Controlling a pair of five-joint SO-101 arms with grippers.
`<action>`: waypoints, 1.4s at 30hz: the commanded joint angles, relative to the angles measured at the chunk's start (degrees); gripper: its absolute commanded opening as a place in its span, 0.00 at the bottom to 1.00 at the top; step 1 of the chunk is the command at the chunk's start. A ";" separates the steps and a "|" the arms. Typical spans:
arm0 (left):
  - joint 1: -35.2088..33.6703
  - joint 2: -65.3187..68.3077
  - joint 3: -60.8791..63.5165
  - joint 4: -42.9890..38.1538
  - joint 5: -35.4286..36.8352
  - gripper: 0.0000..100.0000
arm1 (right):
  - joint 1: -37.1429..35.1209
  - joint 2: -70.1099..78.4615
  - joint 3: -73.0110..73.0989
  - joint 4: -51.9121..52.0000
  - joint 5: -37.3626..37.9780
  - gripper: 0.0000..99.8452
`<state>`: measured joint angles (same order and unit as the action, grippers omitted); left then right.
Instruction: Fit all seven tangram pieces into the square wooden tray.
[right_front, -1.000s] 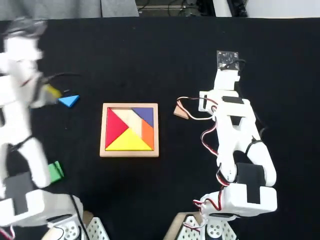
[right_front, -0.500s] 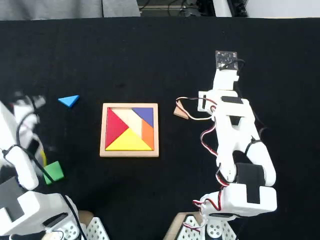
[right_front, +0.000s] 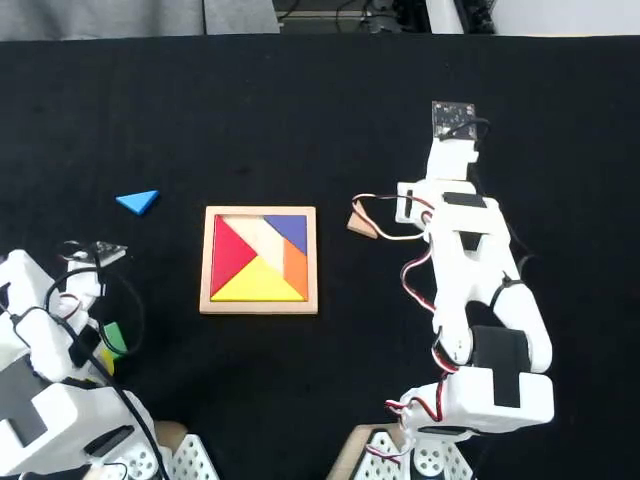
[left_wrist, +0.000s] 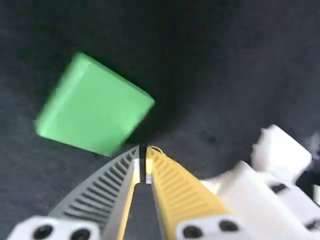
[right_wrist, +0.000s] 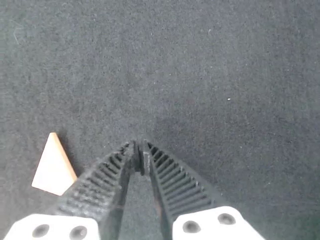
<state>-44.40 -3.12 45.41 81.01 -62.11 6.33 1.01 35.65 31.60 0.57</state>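
Wooden tray (right_front: 260, 308), one, loose tangram pieces (right_front: 137, 201), three

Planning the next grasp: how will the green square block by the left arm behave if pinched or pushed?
The green square block looks rigid with flat faces, so it probably won't flex or roll. Lying flat on the black felt-like table, it would likely slide with some drag when pushed. Its straight sides should suit the left pincer.

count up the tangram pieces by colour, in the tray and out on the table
red piece: 1
yellow piece: 1
dark blue piece: 1
orange piece: 1
light blue piece: 1
green piece: 1
tan piece: 1
total: 7
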 joint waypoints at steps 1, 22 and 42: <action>-0.13 -1.49 -0.22 -4.92 -0.88 0.03 | -0.97 -0.04 -1.98 -1.14 0.09 0.01; 11.91 -1.49 -7.96 -17.67 4.66 0.03 | -1.05 5.14 -5.41 -0.62 0.09 0.01; 6.46 -12.22 4.70 -10.99 -9.76 0.03 | -2.37 5.14 -5.23 -0.62 0.09 0.01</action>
<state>-37.80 -15.16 42.33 85.85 -73.36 4.92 6.55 33.71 31.60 0.66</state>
